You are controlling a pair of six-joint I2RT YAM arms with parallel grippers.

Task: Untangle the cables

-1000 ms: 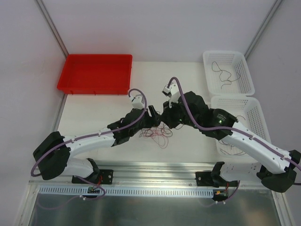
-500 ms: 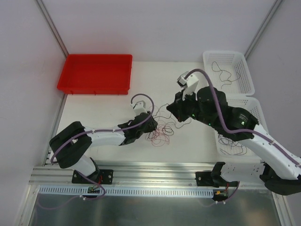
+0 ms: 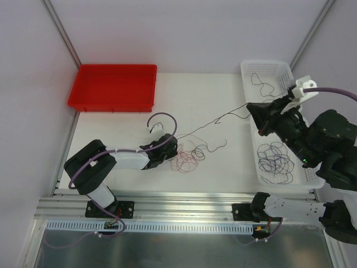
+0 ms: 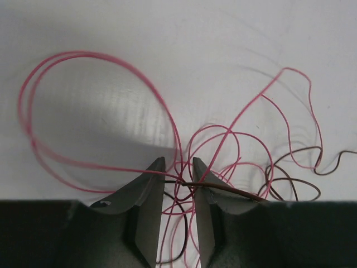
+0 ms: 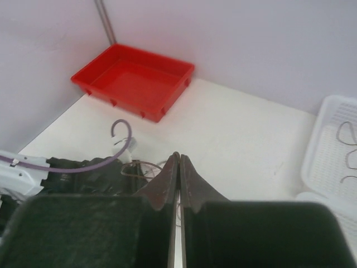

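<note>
Left pincer (image 4: 178, 161): jaws are being held a narrow gap apart, low on the tangle (image 3: 189, 156); pink and dark strands are being straddled by the tips, but a nip on them cannot be told.
Right pincer (image 5: 179, 156): jaws are being pressed together, and from the top view it is being judged that the black cable (image 3: 207, 124) is clamped between them.
Black cable: it is being held stretched in a line above the table (image 3: 184, 95), from the tangle to the raised pincer by the baskets.
Tangle: pink and dark loops are being left bunched on the table, touching the other pincer.
Done: dark coils (image 3: 276, 159) are being stored in the near basket (image 3: 254, 151), and one black wire (image 3: 262, 84) in the far basket (image 3: 245, 84).
Left: the stretched cable is not yet being freed at its buried end; the remaining loops are being judged as several more pulls' work, so the task is perhaps midway.
</note>
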